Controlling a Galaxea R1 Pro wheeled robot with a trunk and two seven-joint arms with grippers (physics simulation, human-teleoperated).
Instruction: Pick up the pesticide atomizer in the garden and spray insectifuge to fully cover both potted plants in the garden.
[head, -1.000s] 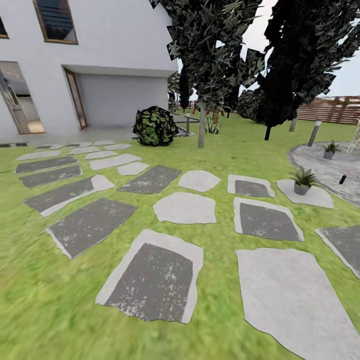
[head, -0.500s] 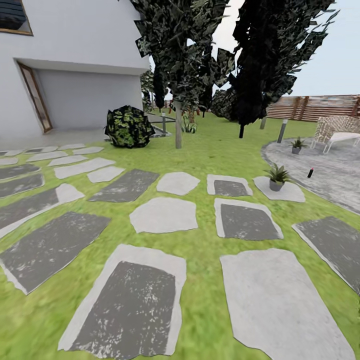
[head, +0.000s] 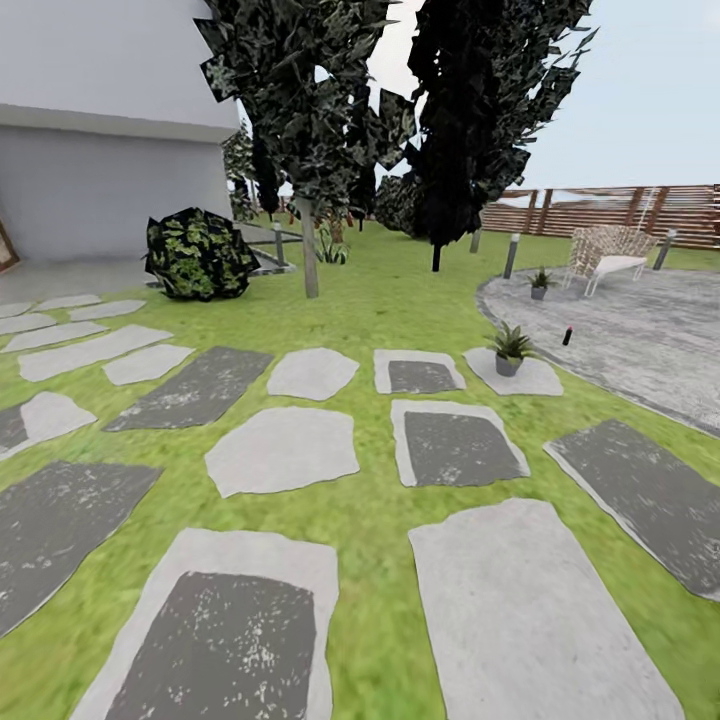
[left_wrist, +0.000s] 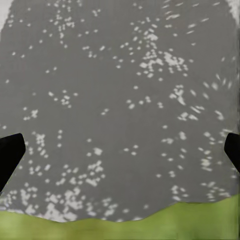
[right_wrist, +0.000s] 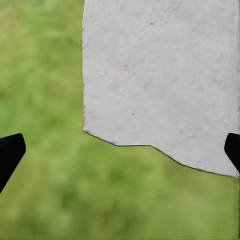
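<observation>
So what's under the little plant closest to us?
The near potted plant sits in a grey pot on a pale stepping stone, with lawn around. The stone directly beneath the pot is only partly covered.

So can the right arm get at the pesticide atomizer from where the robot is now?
Probably not yet. The pesticide atomizer stands far off on the patio, past several stepping stones and lawn. The right claw hangs open over grass near the robot. Nothing blocks the path; it must drive closer.

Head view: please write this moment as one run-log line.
phase: approach | pesticide atomizer: upright on patio | potted plants: unsprayed | left gripper: open | right gripper: open
</observation>
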